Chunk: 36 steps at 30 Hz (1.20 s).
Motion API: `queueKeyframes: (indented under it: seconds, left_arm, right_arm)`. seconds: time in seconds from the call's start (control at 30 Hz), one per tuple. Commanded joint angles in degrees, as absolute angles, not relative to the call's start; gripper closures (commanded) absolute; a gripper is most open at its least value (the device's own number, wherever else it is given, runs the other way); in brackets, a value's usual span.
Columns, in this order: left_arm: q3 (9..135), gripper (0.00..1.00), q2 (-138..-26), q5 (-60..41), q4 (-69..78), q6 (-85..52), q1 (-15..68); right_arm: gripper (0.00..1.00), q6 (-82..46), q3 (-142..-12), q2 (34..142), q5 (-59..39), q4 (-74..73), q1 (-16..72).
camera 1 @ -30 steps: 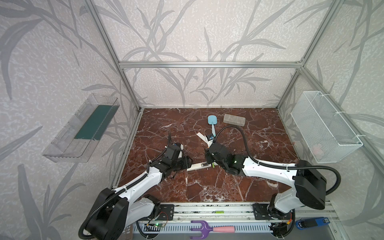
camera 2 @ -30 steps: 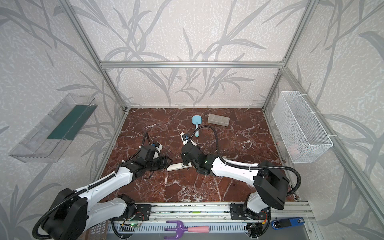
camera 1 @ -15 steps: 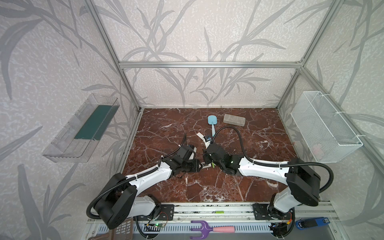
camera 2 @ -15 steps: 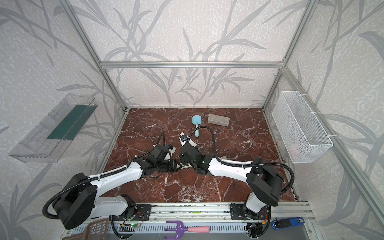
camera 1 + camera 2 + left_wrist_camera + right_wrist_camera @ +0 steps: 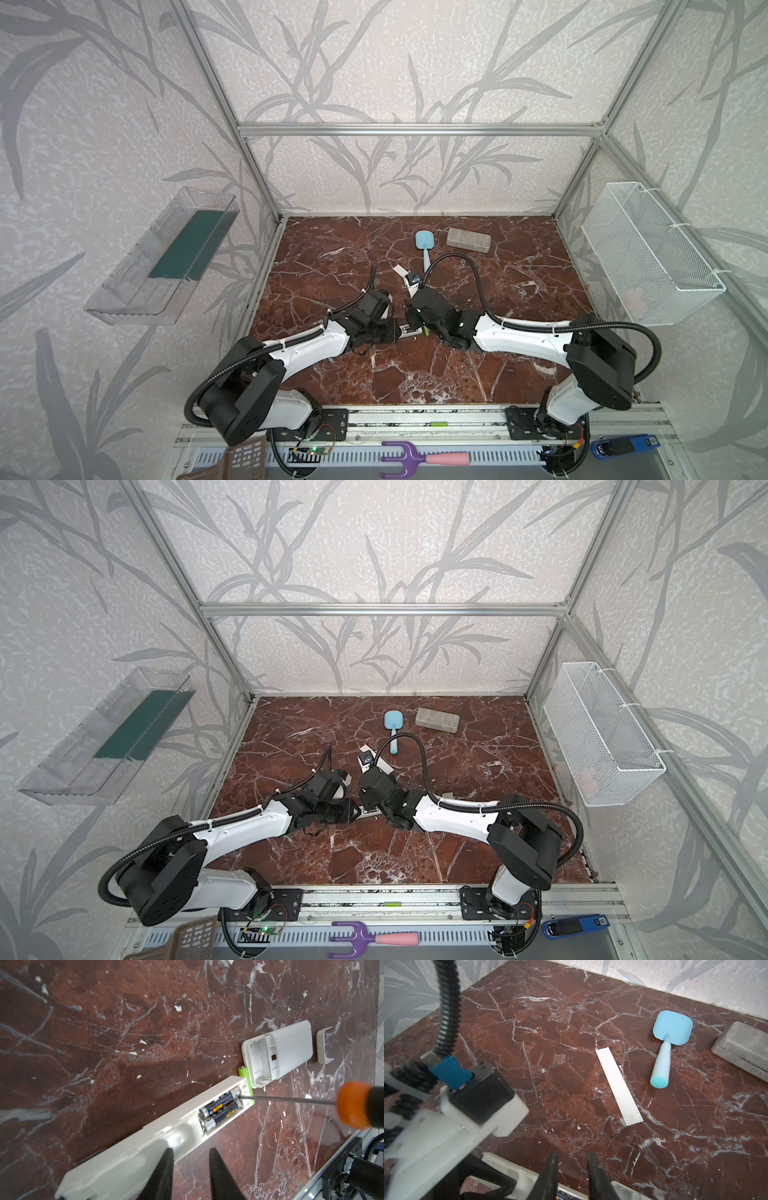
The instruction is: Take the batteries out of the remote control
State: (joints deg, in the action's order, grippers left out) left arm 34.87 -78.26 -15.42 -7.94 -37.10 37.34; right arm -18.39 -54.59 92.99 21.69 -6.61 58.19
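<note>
1. Prying: our right gripper, clenched seemingly on the screwdriver, works at two dark batteries seated in the remote.
2. Left gripper: we cannot tell its grasp.
3. Next we need gentle upward leverage.

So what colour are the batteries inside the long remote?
Batteries: dark blue with orange; left wrist view.

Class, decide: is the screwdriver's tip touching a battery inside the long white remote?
Touching. The left wrist view shows the screwdriver tip pressed against the end of a dark battery seated in the long remote.
</note>
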Motion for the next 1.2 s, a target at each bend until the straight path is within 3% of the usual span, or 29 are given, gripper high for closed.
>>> queueKeyframes:
  seconds: [0.0, 1.17]
  left_arm:
    - [35.34, 0.69, -79.40, -14.00, -9.12, -37.88, 37.44]
    - [33.84, 0.77, -83.75, -15.12, -8.71, -39.02, 37.45]
  right_arm:
    - [1.00, -17.43, -55.11, 93.34, 23.69, -8.60, 58.19]
    - [1.00, -15.72, -55.55, 91.69, 23.03, -8.49, 58.18]
